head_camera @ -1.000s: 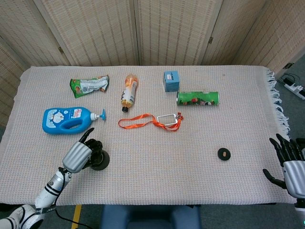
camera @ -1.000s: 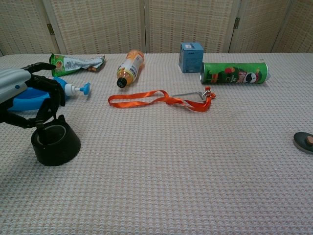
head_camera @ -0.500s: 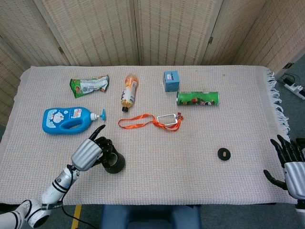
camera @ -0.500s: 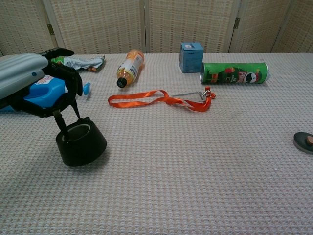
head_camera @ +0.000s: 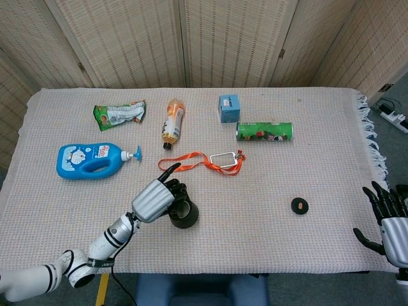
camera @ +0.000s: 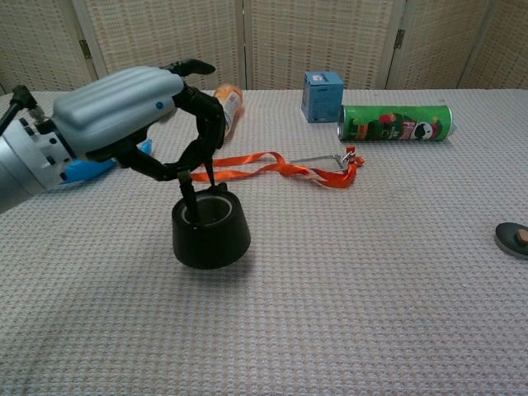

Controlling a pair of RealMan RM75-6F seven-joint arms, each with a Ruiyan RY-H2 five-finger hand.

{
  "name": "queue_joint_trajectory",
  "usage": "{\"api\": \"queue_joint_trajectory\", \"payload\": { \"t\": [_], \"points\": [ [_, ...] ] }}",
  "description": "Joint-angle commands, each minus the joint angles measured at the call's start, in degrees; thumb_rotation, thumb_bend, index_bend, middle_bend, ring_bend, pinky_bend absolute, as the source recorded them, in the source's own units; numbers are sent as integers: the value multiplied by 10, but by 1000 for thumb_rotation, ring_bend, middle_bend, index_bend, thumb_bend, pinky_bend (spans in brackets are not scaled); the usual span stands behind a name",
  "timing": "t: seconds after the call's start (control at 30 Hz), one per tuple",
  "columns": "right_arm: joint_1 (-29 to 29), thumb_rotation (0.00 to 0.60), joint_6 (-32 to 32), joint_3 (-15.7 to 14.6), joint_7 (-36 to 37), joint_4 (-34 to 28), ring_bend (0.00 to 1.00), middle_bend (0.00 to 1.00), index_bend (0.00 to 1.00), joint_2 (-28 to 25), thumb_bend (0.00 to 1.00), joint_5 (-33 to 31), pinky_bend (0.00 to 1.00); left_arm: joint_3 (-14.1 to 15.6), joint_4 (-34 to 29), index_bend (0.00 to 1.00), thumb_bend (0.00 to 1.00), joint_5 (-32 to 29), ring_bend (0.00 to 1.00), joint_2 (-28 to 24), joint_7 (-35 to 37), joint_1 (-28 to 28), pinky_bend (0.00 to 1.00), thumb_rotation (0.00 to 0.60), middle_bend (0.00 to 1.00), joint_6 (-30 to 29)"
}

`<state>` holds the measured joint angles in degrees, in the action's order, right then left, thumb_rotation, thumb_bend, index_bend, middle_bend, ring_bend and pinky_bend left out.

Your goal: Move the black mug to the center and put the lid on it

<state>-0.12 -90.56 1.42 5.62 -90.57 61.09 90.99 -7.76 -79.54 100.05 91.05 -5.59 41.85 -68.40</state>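
Note:
The black mug (head_camera: 184,215) (camera: 210,233) hangs upright above the table's front, left of the middle. My left hand (head_camera: 155,198) (camera: 140,107) holds it by the rim, with fingertips hooked inside the mouth. The small round black lid (head_camera: 299,206) (camera: 515,238) lies flat on the cloth at the right, well apart from the mug. My right hand (head_camera: 389,220) hangs open past the table's right front corner, holding nothing; the chest view does not show it.
An orange lanyard (head_camera: 199,162) (camera: 268,167) lies just behind the mug. Farther back are a blue pump bottle (head_camera: 89,159), a green snack bag (head_camera: 119,114), an orange drink bottle (head_camera: 172,120), a blue box (head_camera: 229,108) and a green chip can (head_camera: 264,132).
My left hand has carried the black mug rightward along the front of the table, toward the middle. The lid and the right hand have stayed where they were.

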Motion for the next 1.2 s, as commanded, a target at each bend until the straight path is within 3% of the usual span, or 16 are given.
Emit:
{"api": "queue_joint_trajectory", "payload": {
  "t": [0.03, 0.73, 1.2],
  "points": [
    [0, 600, 1, 0, 0, 0, 75, 0, 0, 0, 269, -1, 0, -15, 5, 609, 526, -12, 394, 18, -15, 22, 0, 600, 420, 20],
    [4, 600, 16, 5, 2, 2, 80, 0, 0, -3, 268, -17, 0, -69, 115, 608, 528, -66, 394, 158, -53, 149, 0, 600, 420, 88],
    [3, 600, 16, 6, 6, 4, 80, 0, 0, -4, 269, -19, 0, -64, 176, 592, 525, -100, 390, 205, -68, 168, 0, 600, 420, 89]
  ]
}}
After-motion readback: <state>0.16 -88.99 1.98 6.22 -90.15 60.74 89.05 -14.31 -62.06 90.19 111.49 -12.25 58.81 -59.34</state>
